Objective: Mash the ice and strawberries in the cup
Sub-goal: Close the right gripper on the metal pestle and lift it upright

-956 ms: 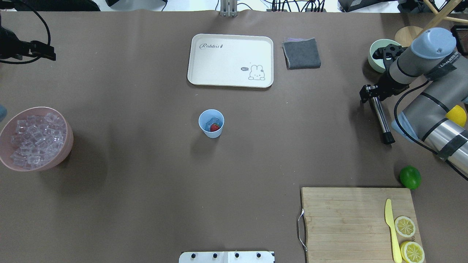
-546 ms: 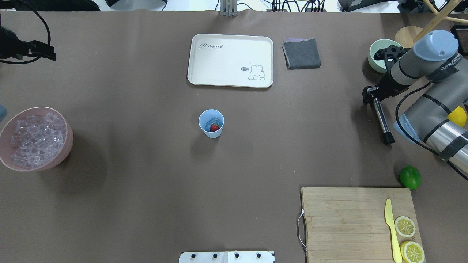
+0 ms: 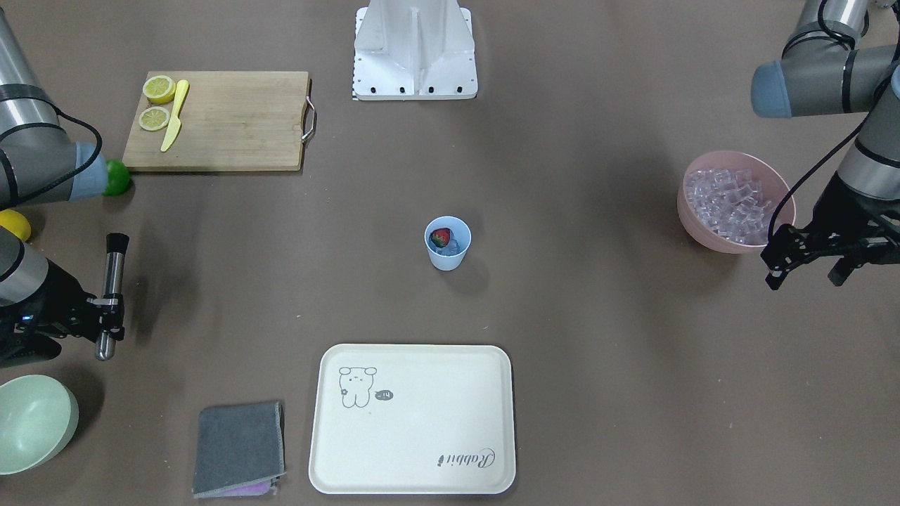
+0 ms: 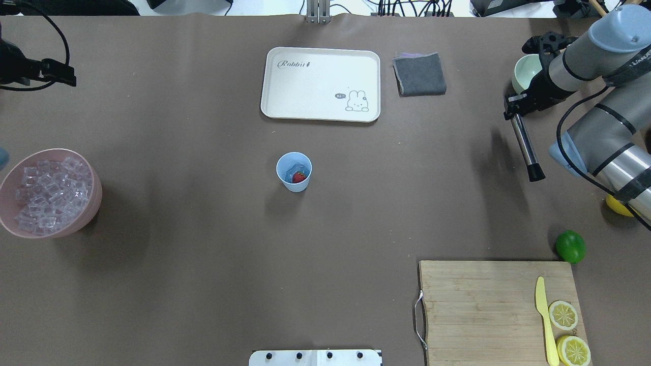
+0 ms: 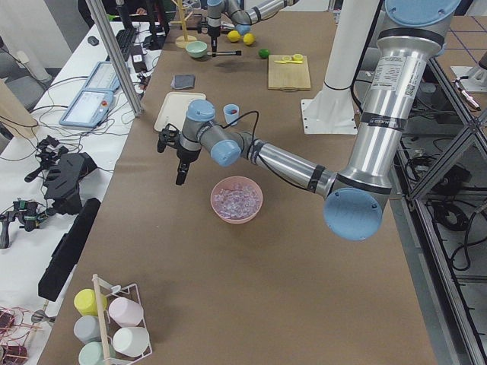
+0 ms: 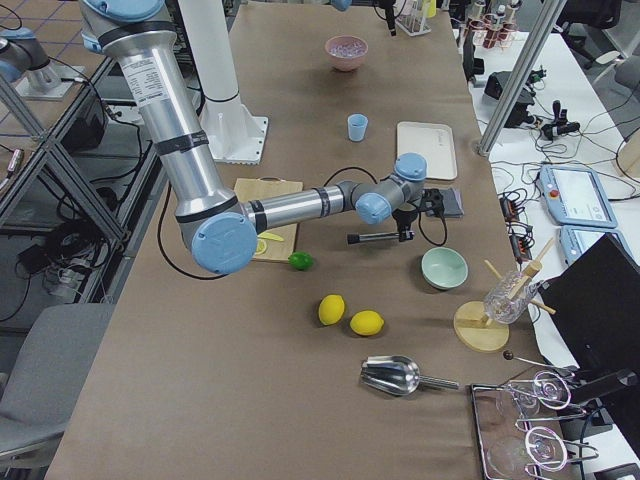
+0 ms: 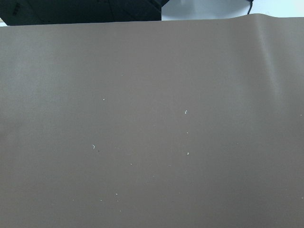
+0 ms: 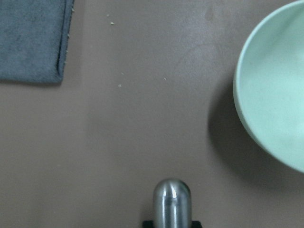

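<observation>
While right jaws clamp steel rod (image 4: 524, 147), tapered cup (image 4: 295, 186), glassy ice (image 4: 48, 195)

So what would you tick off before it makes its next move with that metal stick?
1. Muddler clamped in the right end effector: ok.
2. Cup upright, standing alone mid-table: ok.
3. Strawberry and ice inside the cup: ok.
4. Table between muddler and cup bare: ok.
5. Muddler pointing down for mashing: not ok, it lies roughly level.
6. Cup steadied: not ok, the left end effector hangs open beside the pink bowl.
</observation>
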